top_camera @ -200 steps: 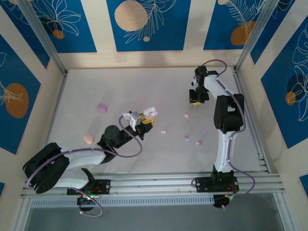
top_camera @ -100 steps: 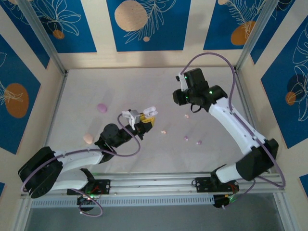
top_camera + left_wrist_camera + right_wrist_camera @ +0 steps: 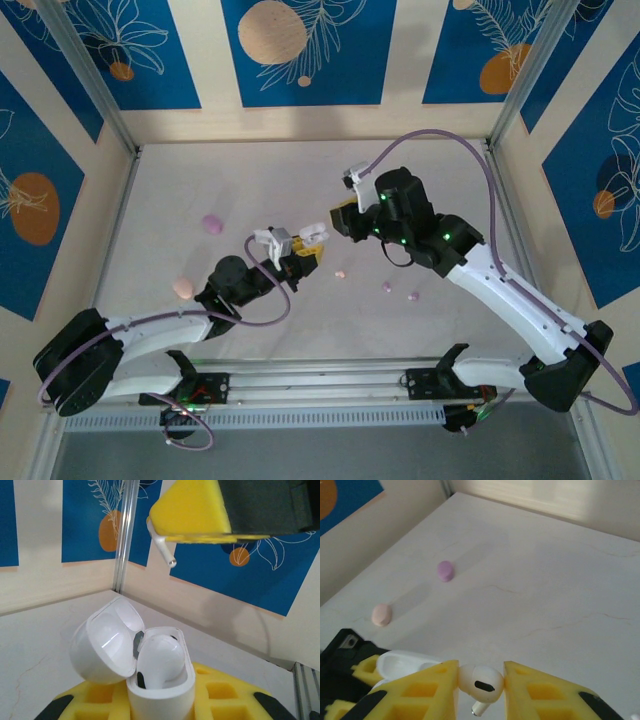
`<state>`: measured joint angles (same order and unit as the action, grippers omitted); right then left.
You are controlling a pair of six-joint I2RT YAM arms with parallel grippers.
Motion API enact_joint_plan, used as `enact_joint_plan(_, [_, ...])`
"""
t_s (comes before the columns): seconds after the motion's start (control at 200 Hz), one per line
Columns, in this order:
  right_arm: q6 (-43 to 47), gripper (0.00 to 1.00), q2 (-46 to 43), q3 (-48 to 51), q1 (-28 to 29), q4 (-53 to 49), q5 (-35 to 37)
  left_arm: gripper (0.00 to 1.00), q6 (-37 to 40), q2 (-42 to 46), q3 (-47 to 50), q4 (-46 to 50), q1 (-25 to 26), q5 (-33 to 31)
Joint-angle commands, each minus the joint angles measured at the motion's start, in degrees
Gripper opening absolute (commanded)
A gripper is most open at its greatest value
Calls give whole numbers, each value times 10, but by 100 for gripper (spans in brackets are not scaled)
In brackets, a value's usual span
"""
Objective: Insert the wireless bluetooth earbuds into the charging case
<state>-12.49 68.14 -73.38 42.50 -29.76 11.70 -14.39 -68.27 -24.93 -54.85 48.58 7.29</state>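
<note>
Swung across, my right fingers (image 3: 422,690) pinch a white earbud (image 3: 481,682) above the open case (image 3: 161,692) clamped in my left fingers (image 3: 222,692).

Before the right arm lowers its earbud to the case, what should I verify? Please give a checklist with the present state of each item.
1. Lid of the case open: ok.
2. Left gripper shut on the case: ok.
3. Right gripper shut on the earbud, stem sticking out: ok.
4. Free slot beside the seated bud: cannot tell, it is half hidden.
5. Earbud lined up over the case: not ok, it hangs above and to one side, apart from the case.
</note>
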Motion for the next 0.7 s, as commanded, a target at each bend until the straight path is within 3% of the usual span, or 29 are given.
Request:
enact_joint_plan(0.0, [-2,28,-6,11,9,26,-38,21,-3,13,-18,-13,6,8])
enact_joint_plan(0.695, [3,28,7,29,13,34,-87,21,-1,6,-13,-43,7,10])
